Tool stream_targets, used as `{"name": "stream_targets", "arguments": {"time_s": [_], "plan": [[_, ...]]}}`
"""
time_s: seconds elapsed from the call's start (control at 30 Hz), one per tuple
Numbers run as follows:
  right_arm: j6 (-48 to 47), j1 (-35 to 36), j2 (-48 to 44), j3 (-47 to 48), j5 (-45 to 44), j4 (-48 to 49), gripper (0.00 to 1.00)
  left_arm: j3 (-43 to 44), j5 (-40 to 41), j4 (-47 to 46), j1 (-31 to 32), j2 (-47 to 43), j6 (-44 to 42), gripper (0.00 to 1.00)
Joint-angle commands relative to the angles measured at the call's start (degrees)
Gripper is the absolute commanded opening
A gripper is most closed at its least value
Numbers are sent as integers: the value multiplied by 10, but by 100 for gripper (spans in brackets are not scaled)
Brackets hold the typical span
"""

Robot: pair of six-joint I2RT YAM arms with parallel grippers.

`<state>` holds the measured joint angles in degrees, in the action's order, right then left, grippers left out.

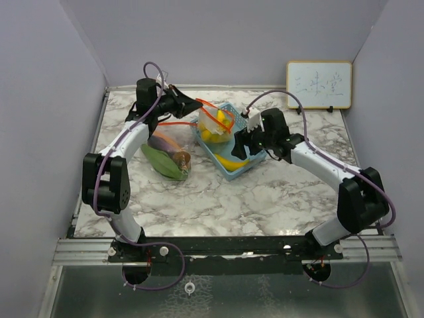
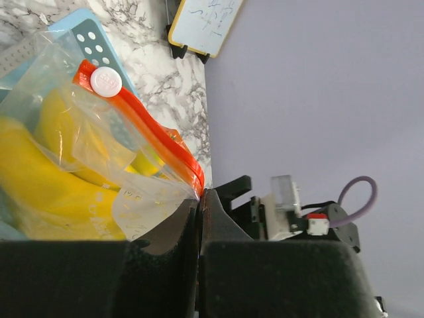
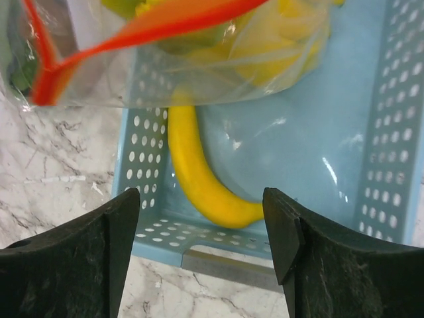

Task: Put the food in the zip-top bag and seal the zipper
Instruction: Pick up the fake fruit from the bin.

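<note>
At wrist level, left pincer (image 2: 200, 197) clamps the zip-top bag (image 2: 136, 199); right pincer (image 3: 201, 199) gapes above a banana (image 3: 191, 173)

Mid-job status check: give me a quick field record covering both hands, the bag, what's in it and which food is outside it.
left hand: shut, pinching the zip-top bag at the end of its red zipper
right hand: open, over the banana lying in the blue basket
bag: in the basket, mouth open, not sealed
inside bag: yellow pieces
outside bag: banana in basket; purple eggplant, green leafy vegetable and brown fruit on the table, left of the basket
</note>
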<state>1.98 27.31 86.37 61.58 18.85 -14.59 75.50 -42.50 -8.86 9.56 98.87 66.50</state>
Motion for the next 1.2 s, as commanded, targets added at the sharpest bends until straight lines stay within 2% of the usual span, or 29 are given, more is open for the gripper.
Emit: {"name": "stream_targets", "arguments": {"time_s": [0.0,0.2,0.53,0.63,0.77,0.83,0.87,0.9,1.0,1.17], "plan": [[-38,29,54,1,29,17,73,-3,-38,-52,-6,-3,2,0],[-35,49,112,-8,10,81,73,-30,-71,-93,-8,-1,13,0],[-86,50,193,-1,4,90,72,-54,-87,-93,-11,-3,13,0],[-87,52,206,-2,5,91,69,-53,-89,-93,-13,-3,14,0],[-88,55,210,2,3,84,52,-56,-90,-95,-14,-3,19,0],[-88,55,204,6,-6,79,34,-59,-90,-102,-14,-2,24,0],[-86,55,200,8,-19,76,22,-61,-91,-107,-14,-1,28,0],[-82,55,195,10,-32,74,14,-62,-92,-111,-14,0,31,0],[-61,55,176,20,-98,68,6,-62,-92,-121,-14,-1,39,0],[-35,54,125,25,-190,78,2,-66,-90,-121,-15,-8,39,0]]}}
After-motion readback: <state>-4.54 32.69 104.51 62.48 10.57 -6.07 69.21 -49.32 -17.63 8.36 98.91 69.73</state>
